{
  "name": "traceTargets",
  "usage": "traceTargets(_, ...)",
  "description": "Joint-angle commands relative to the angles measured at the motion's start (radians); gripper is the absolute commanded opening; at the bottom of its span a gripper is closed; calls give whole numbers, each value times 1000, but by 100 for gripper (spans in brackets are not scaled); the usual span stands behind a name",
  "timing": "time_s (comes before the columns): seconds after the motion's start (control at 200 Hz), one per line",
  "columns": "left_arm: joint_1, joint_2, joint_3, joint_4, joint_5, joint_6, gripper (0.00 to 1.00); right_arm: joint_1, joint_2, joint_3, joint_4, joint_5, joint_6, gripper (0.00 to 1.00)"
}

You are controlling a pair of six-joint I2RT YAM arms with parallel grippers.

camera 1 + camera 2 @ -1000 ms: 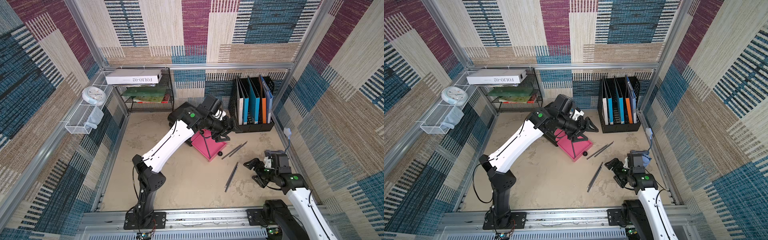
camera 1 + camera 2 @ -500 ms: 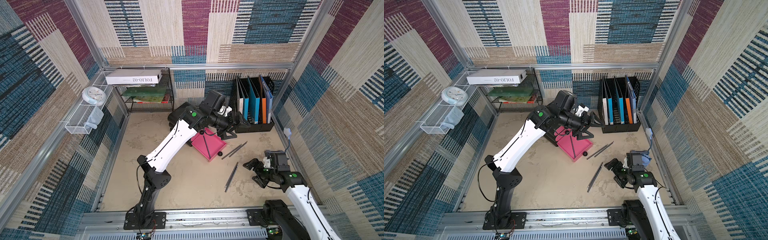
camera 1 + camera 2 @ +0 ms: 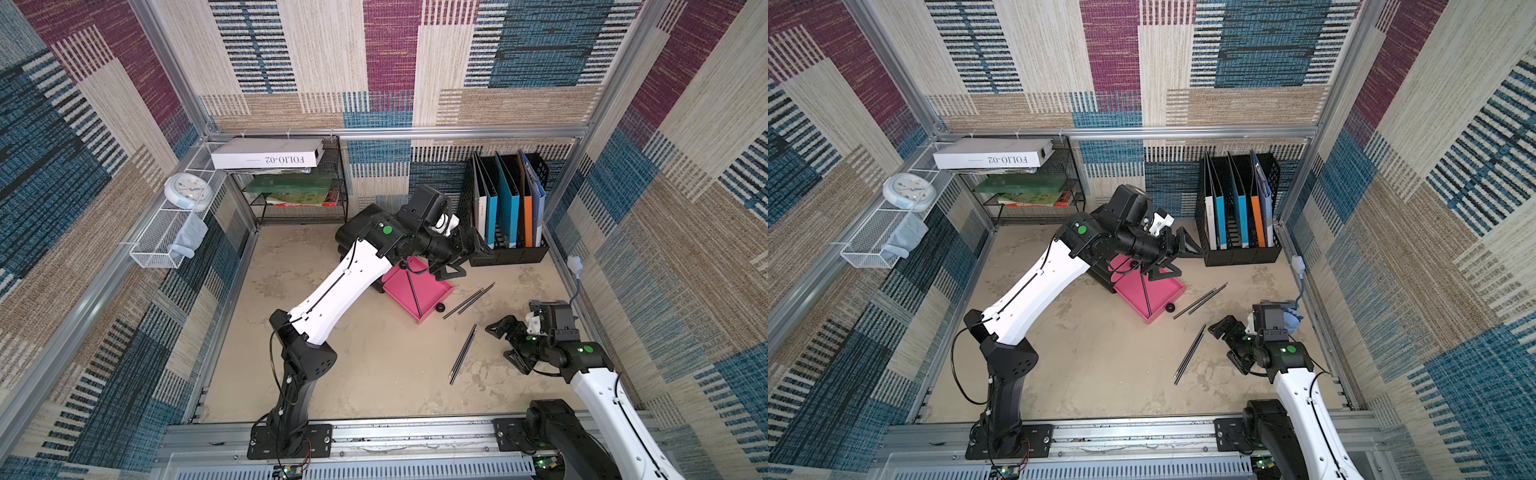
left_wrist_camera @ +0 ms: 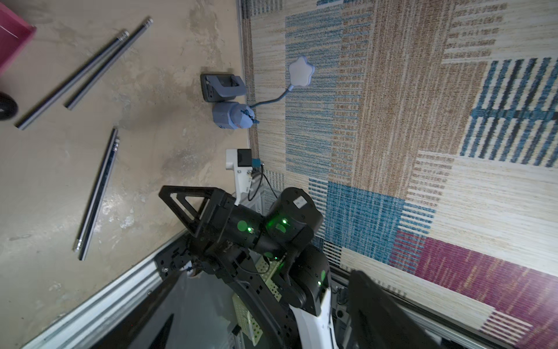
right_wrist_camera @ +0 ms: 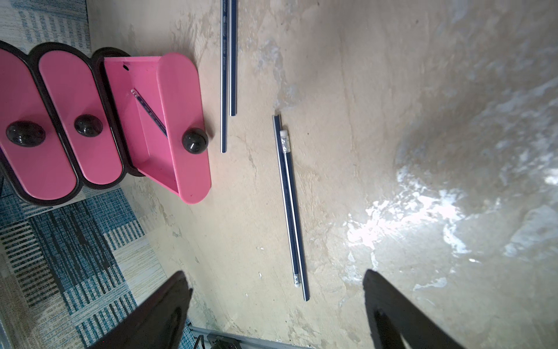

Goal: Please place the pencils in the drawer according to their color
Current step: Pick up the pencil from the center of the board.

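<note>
Two black parallel grippers, both with jaws spread wide and nothing between them. Nearest, at lower right in both top views, the right gripper point(image 3: 506, 343) point(image 3: 1227, 344) point(image 5: 274, 273), low over the beige mottled tabletop point(image 3: 374, 365), just right of a pair of dark navy pencils point(image 3: 463, 348) point(image 3: 1190, 353) point(image 5: 290, 208) lying side by side and touching, with a white eraser tip on one. Further up, right of centre, a second pair of dark navy pencils point(image 3: 468, 300) point(image 3: 1200, 300) point(image 5: 226, 75), parallel on the tabletop, near the black round knob point(image 3: 440, 308) point(image 5: 194, 140) of an open pink plastic drawer point(image 3: 434, 291) point(image 3: 1167, 286) point(image 5: 184, 121). Inside that drawer, a single dark pencil point(image 3: 413, 293) point(image 3: 1146, 295) point(image 5: 149, 113), laid slantwise across the bottom. Beside it in the right wrist view, two more pink drawers point(image 5: 57, 121), both shut, in the same black frame. Just above the drawer's far corner, at centre frame, the left gripper point(image 3: 465, 259) point(image 3: 1177, 259), raised and empty. Farthest, at upper right against the back wall, a black file rack point(image 3: 509, 253) with blue and orange folders.
</note>
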Motion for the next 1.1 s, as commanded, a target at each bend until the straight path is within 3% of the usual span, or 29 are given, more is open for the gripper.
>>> traceTargets(0.0,1,-20,-39,-22,-116,163,90,1,-2,14,14,4,-10,94)
traceTargets(0.21,0,6,-86,-52,-291,419,91,1,-4,3,32,31,-22,94)
traceTargets(0.476,-19,116,-100,-51,-429,697,92,2,-41,-57,56,6,4,94)
traceTargets(0.761,-72,216,-12,-40,-489,849,95,2,-156,-117,-23,39,72,94)
traceTargets(1.097,-137,410,140,-13,-586,895,99,2,-237,-131,-111,98,93,94)
